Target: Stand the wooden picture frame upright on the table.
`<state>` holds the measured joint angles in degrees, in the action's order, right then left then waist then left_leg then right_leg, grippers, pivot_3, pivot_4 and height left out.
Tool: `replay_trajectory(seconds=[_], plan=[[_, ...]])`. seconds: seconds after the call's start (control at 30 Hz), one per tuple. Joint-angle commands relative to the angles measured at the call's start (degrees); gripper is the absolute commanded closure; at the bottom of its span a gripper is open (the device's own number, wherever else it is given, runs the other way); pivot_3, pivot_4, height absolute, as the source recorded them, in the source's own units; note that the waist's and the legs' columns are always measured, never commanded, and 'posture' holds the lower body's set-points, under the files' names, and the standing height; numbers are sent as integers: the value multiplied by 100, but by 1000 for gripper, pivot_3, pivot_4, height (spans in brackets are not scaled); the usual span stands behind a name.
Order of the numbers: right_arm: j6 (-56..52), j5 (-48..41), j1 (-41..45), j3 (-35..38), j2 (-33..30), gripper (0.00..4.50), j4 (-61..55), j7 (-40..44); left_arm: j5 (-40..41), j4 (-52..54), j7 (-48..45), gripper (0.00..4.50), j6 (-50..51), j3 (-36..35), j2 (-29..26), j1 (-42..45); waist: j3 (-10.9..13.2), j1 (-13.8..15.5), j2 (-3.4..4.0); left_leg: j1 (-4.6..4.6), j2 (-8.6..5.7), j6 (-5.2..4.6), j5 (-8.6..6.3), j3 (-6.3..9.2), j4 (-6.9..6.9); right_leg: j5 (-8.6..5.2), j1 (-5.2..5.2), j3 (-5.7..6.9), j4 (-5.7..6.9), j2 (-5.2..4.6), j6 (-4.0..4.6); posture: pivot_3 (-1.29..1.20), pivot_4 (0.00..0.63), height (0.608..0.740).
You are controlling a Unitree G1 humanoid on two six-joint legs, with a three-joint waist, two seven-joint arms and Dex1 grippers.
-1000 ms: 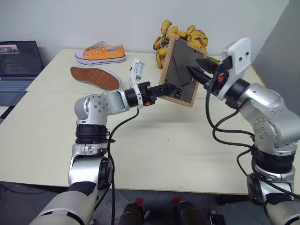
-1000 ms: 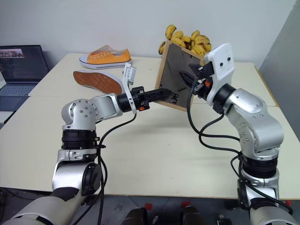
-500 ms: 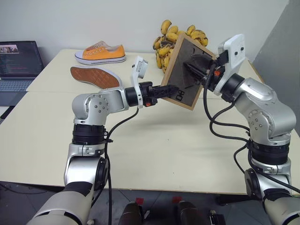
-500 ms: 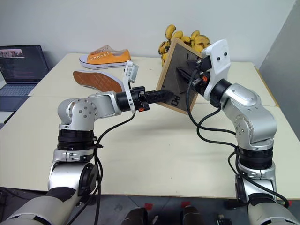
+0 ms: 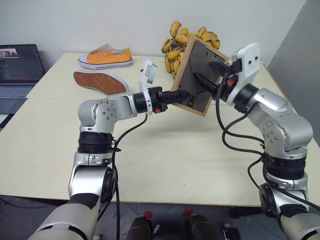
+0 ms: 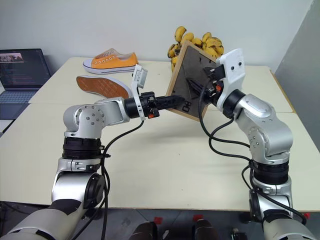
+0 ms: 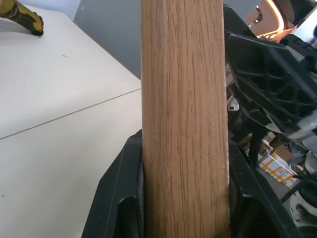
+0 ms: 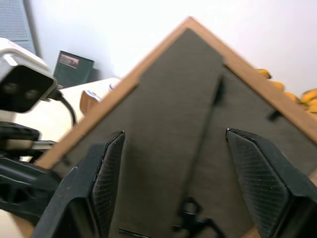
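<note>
Left eye view: one frame [image 5: 196, 75], two shoes, one banana bunch [image 5: 186, 38], one laptop [image 5: 18, 65].
Left claw [image 5: 181, 95] clamps the frame's lower edge above the worktop [image 5: 165, 150]; right claw [image 5: 200, 79], jaws apart, faces its grey back, which carries unreadable black lettering near the left claw.

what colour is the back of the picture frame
Dark grey, edged in light wood, on the wooden picture frame; best in the right wrist view.

A bunch of bananas [image 5: 186, 39], two orange sneakers [image 5: 106, 56], one sole-up [image 5: 100, 82], and an open laptop [image 5: 19, 70].
</note>
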<state>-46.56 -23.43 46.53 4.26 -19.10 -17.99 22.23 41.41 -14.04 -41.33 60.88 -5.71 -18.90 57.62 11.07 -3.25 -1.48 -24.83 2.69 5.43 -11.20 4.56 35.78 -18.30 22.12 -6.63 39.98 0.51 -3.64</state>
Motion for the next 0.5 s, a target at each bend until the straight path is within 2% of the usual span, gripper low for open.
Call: replay_trajectory(seconds=[0.03,0.5], plan=[[-112,-207,303,-44,215,1069,-414,-194,-190,-322,-132,3216,-473,19,81,347,0,1,0,-1,0,0,0,0,0,0,0,0,-1,0,0,0,150,740],[-463,-240,-183,140,62,1069,-902,-337,-643,-1463,-388,3216,-1014,-88,59,847,0,-1,1,-6,0,-1,0,0,-2,0,7,1,-1,0,0,0,150,740]])
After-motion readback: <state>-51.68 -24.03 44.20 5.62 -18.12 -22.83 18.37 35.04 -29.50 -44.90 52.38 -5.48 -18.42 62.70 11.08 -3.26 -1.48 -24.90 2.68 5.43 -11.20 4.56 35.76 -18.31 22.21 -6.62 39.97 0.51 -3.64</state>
